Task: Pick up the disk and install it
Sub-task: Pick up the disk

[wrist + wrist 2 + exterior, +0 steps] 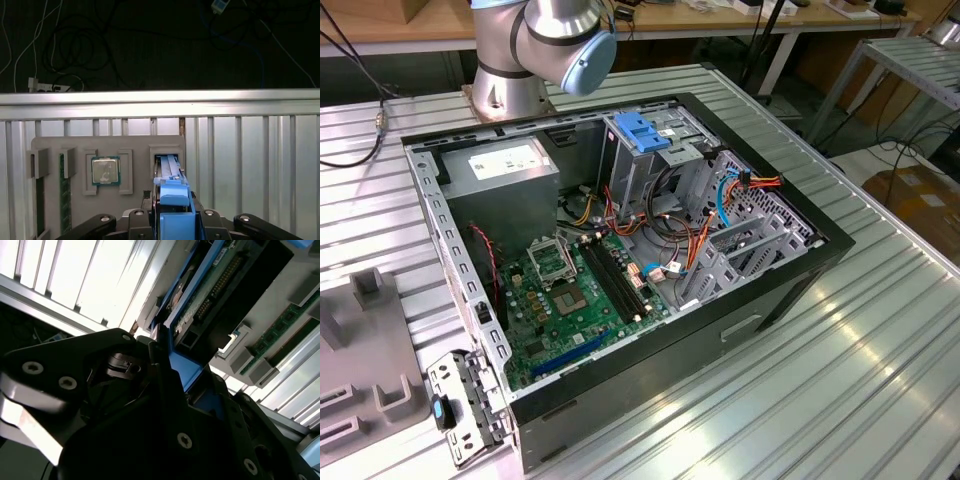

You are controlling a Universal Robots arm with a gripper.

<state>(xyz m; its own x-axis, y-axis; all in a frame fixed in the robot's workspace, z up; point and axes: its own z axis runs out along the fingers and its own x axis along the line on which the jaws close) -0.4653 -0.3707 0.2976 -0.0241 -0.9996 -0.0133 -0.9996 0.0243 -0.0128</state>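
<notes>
Exterior view: shows an open computer case [760,290], arm base [505,85] beside it (grey tray [370,340] at the exterior view's left). First wrist view: shows the gripper [175,212] clamped on the disk [170,172], upright in a tray slot beside a processor [105,171]. Second wrist view: adds the disk's green circuit board [215,285].

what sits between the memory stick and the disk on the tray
A processor chip in its own recess, between the memory stick and the disk, in the first wrist view.

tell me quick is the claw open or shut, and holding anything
claw: closed, holding the disk by its blue-railed edge
</notes>
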